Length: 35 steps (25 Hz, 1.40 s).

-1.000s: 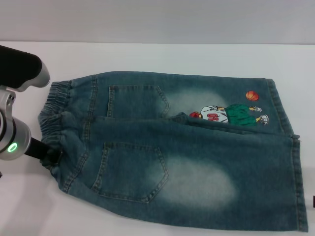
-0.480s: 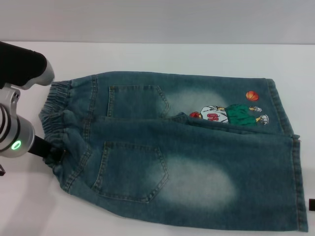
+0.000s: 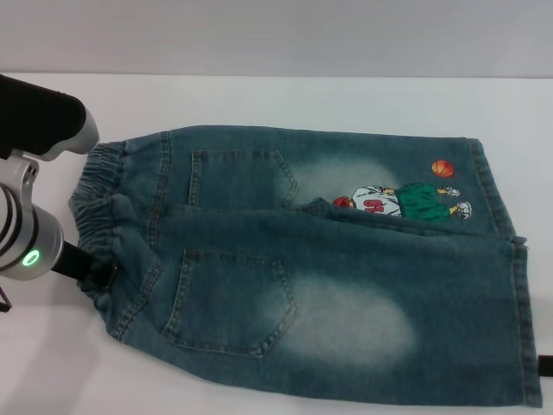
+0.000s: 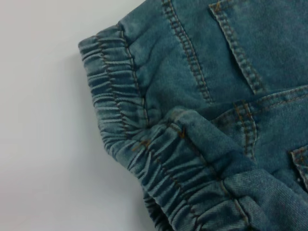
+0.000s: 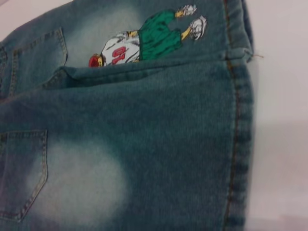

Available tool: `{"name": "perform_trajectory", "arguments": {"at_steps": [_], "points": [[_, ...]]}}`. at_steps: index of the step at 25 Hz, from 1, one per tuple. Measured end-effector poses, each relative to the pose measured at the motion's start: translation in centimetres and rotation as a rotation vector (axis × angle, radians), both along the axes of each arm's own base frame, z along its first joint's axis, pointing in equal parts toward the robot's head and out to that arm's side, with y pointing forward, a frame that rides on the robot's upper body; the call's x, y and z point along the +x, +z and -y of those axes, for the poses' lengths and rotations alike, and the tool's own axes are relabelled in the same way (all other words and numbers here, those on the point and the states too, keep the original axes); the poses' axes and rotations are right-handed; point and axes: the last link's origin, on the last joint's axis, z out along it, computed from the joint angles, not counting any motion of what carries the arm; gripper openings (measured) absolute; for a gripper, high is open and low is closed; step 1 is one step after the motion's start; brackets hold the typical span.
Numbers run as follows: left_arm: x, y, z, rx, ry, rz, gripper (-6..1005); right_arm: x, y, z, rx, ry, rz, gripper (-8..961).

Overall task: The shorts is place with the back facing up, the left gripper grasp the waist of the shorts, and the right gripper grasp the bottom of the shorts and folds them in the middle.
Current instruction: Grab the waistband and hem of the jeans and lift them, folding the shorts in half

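Left arm housing (image 3: 39, 117): rounded black shell with a pale grey-white cap at its end, upper left of the frame.
Left arm wrist (image 3: 22, 246): ribbed silver-white cylinder with a small glowing green ring.
Left gripper (image 3: 93, 275): matte black, narrow and blocky, at the left edge.
Right gripper (image 3: 545, 367): small black block, cut off at the lower right edge.
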Motion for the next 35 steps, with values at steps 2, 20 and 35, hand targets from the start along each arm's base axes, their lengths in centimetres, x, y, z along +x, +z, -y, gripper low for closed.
{"name": "perform_trajectory", "arguments": {"at_steps": [2, 20, 35], "points": [[-0.03, -0.04, 0.02, -0.001, 0.001, 0.000, 190, -0.05, -0.30, -0.03, -0.010, 0.004, -0.001, 734], [0.11, -0.26, 0.12, -0.012, -0.004, -0.001, 187, 0.25, -0.96, -0.16, -0.022, -0.004, -0.006, 733], [0.11, -0.27, 0.14, -0.014, -0.002, -0.003, 187, 0.51, -0.93, -0.23, -0.025, -0.007, 0.016, 733]]}}
